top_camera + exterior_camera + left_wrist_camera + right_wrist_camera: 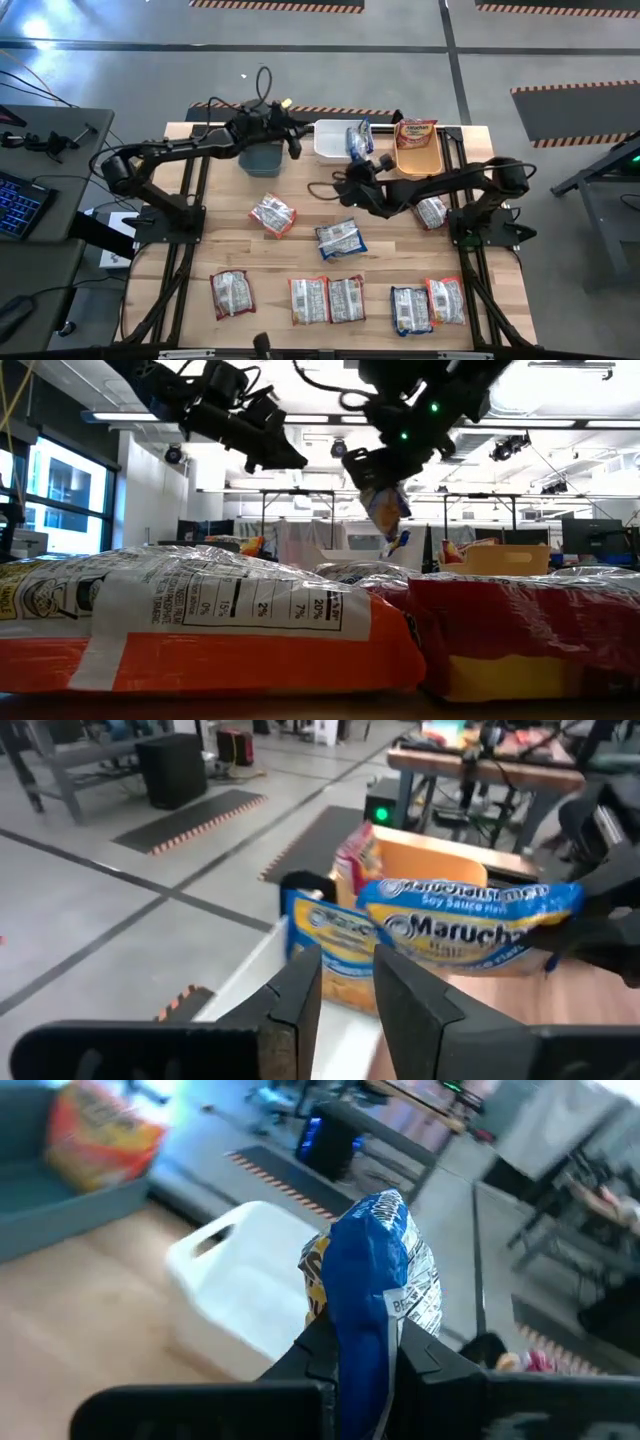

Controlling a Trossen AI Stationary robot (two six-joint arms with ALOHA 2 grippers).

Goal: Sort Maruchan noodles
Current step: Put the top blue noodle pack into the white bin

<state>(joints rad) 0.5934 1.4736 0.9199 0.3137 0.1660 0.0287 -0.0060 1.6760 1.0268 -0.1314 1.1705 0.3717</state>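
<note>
My right gripper is shut on a blue Maruchan packet and holds it upright above the white bin. From table height the same packet hangs in the air. A second blue packet stands inside the white bin. My left gripper hovers between the teal bin and the white bin, its fingers slightly open with nothing between them. Several more packets, such as one mid-table and one near the front, lie silver side up.
The orange bin at the back right holds a red packet. An orange packet lies in the teal bin. One packet lies by the right arm's base. A desk with a keyboard stands left of the table.
</note>
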